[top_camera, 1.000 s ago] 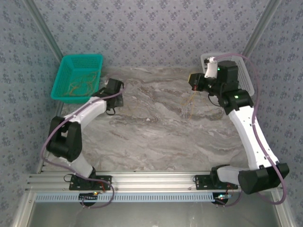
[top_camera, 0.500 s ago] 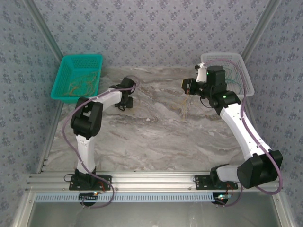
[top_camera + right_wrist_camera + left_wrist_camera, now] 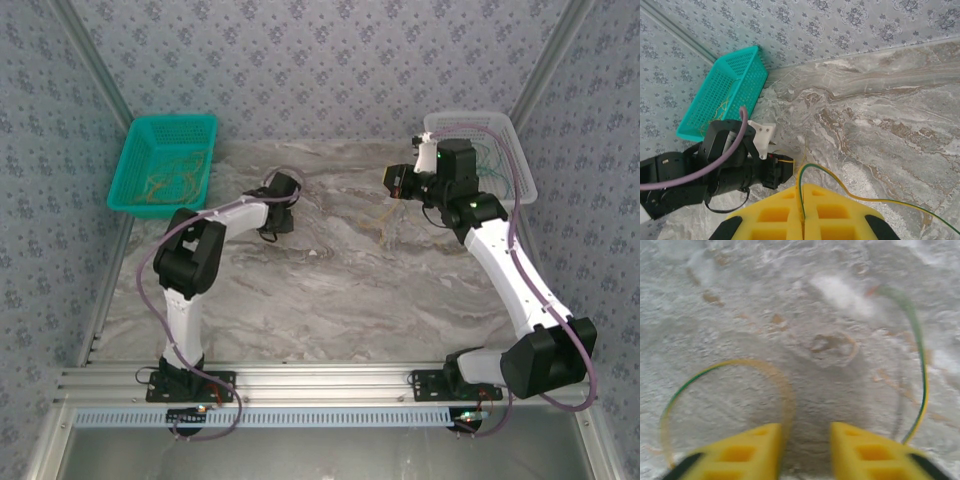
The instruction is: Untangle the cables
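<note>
Left gripper (image 3: 807, 427) advanced across grey marble tabletop (image 3: 330, 290); yellow fingers (image 3: 755, 450) parted, nothing clamped. Right gripper (image 3: 802, 192) clenched on thin curly green-and-yellow wire cable (image 3: 799, 177), trailing onto tabletop. Likely light, springy, slippery: pinch near an end.

My left arm bends at the elbow and reaches right, left gripper (image 3: 807, 434) fingers apart. My right arm stretches far, right gripper (image 3: 802, 194) pinching a cable (image 3: 799, 179).
</note>
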